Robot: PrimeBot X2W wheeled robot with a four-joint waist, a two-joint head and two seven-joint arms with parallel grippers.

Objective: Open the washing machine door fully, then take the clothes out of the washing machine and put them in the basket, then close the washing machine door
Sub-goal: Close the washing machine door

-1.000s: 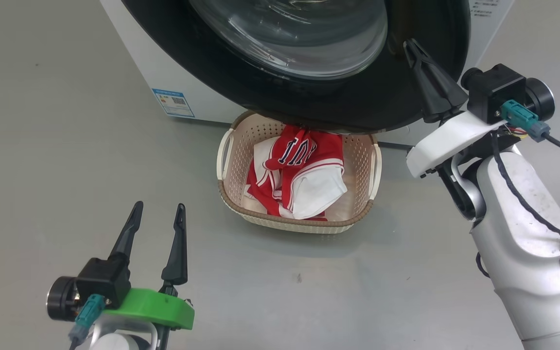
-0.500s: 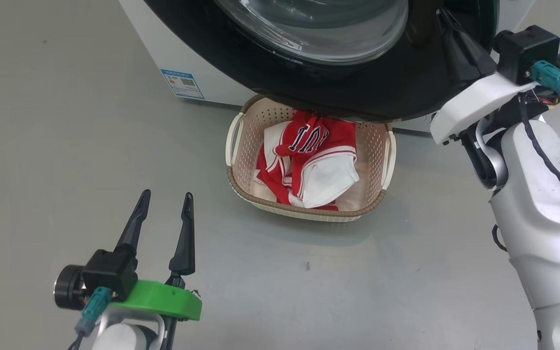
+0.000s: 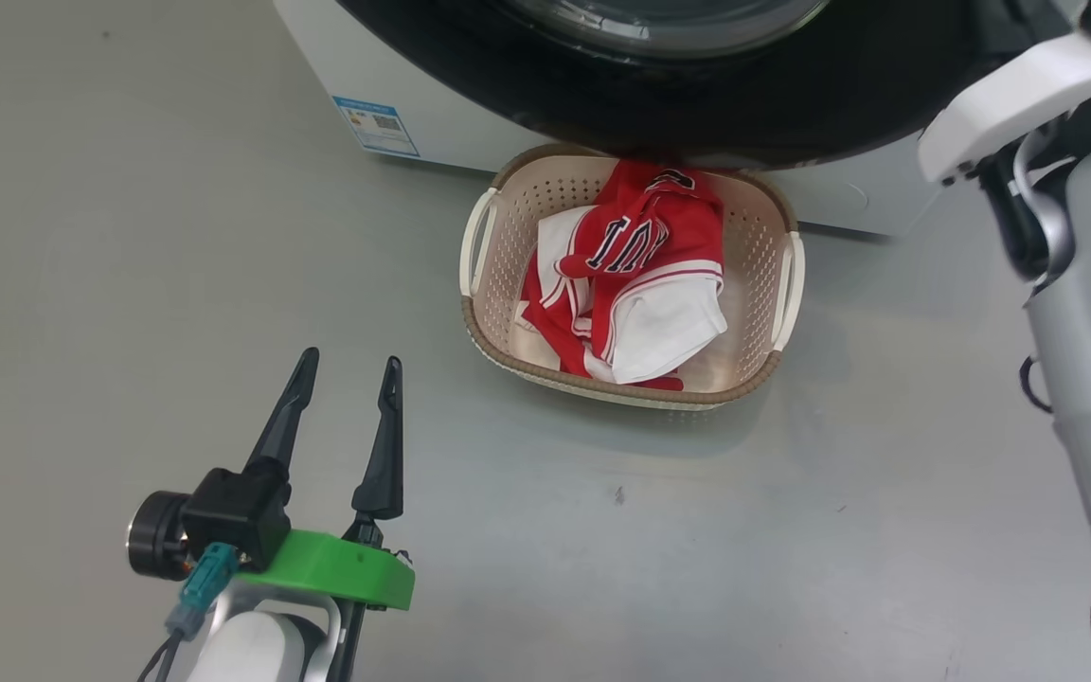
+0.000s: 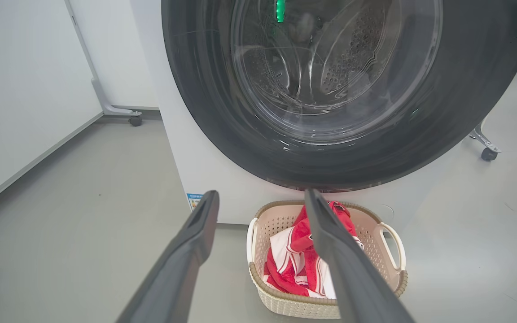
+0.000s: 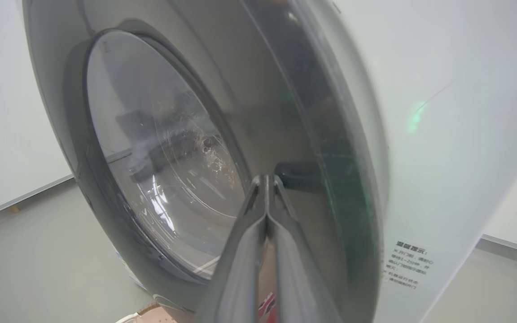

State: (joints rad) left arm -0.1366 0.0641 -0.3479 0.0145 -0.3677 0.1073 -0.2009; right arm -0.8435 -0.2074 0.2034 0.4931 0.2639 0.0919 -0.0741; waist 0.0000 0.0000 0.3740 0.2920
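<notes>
So, the left claw (image 3: 350,358) is held well above the floor (image 3: 129,237), fingers spread wide, nothing caught between them. The basket (image 3: 754,284) is parked ahead of it and a bit to its right, and the red-and-white clothes (image 3: 640,275) are piled inside. Just past the basket, the washing machine (image 3: 432,123) is seen with its blue label sticker (image 3: 375,125) almost straight ahead of the left claw. The right claw (image 5: 265,177) is pressed together with nothing pinched, tips pointed at the washing machine door (image 5: 159,148) near its outer rim. Actual contact can't be told. The door is swung almost flat against the machine.
</notes>
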